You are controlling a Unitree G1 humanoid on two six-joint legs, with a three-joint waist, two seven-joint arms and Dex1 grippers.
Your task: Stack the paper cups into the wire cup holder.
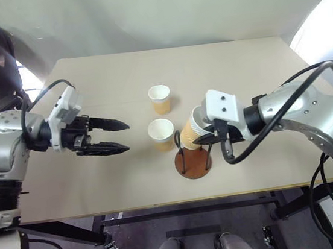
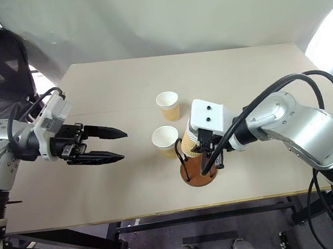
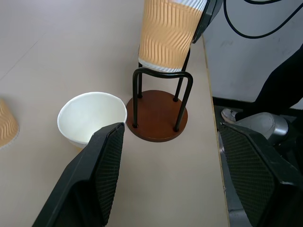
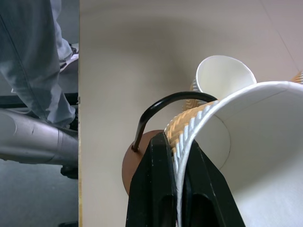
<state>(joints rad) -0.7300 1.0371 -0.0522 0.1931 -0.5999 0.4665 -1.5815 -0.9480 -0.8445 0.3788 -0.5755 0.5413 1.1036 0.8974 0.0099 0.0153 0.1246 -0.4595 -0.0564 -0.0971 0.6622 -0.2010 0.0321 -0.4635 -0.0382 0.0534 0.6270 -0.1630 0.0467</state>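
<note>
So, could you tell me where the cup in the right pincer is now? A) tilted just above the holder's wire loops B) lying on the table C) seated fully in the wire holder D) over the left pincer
A: the right pincer pinches the cup by its rim, tilted, with its bottom at the top of the wire holder loops.

- A ribbed tan paper cup hangs tilted over the wire cup holder.
- An empty white-lined cup stands beside the holder's base.
- The left gripper is spread wide.

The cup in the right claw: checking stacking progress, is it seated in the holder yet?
Not yet. The cup hangs tilted, pinched at its rim by the right claw, its bottom at the holder's loop tops.
</note>
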